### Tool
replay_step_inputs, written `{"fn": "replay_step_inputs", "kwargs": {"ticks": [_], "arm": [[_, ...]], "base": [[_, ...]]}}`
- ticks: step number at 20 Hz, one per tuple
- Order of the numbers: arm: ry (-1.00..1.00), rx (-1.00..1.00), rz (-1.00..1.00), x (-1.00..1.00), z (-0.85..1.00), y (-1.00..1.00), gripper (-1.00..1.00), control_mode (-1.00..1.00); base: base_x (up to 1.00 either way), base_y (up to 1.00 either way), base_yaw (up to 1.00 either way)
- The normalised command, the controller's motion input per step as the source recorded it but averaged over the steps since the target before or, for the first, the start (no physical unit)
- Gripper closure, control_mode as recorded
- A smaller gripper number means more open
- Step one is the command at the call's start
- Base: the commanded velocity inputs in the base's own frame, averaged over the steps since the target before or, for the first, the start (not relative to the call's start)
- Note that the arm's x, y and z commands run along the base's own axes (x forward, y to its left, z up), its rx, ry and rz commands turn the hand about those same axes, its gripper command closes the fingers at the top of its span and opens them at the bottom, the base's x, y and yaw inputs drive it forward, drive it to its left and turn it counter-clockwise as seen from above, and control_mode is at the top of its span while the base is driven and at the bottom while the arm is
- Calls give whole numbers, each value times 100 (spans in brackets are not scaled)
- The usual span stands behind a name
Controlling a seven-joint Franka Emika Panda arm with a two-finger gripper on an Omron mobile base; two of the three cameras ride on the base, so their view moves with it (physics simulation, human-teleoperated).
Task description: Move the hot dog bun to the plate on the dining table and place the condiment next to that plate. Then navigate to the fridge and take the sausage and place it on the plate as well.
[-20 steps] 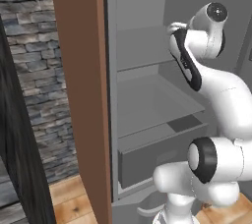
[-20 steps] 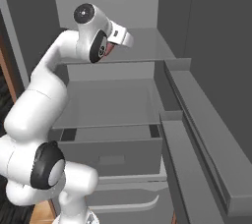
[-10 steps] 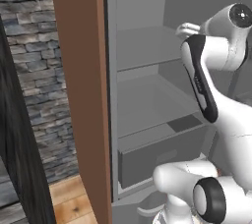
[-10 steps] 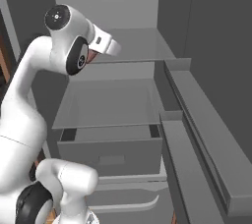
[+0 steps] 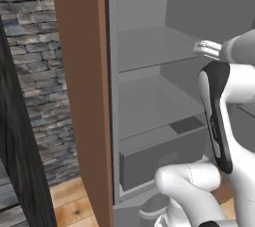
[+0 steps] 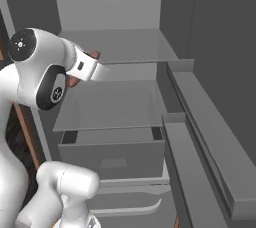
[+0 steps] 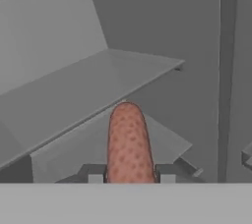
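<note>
The sausage (image 7: 128, 144) was found clamped between the jaws of the gripper (image 7: 128, 174), its reddish-brown, speckled length projecting forward toward 12 o'clock in the hand view, its rounded tip unsupported. In the right base view a sliver of it showed at the hand (image 6: 92, 56), in front of the fridge (image 6: 125, 7) and level with the upper shelf (image 6: 120, 44). Below that lay the lower shelf (image 6: 110, 107) and the drawer (image 6: 112, 154); the door shelves (image 6: 200, 122) stood at 3 o'clock in that view.

Judgement: retrieval appeared done — carriage to the plate remained.

Risks noted:
- The grip sat near the middle, so the sausage overhung on both sides; a quick swing of the arm could pivot or slip it out.
- The hand was close to the shelf edge and the door shelves — a wide turn out of the fridge could knock a free end against either.
- The brown panel (image 5: 82, 96) at 9 o'clock in the left base view narrowed the exit on that side.
</note>
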Motion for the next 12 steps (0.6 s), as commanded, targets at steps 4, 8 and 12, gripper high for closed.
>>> {"fn": "replay_step_inputs", "kwargs": {"ticks": [4, 8, 12], "arm": [[0, 0, 0, 0, 0, 0, 100, 100], [0, 0, 0, 0, 0, 0, 100, 100], [0, 0, 0, 0, 0, 0, 100, 100]], "base": [[-100, 27, -11], [-100, 47, -22], [-100, 55, -27]]}}
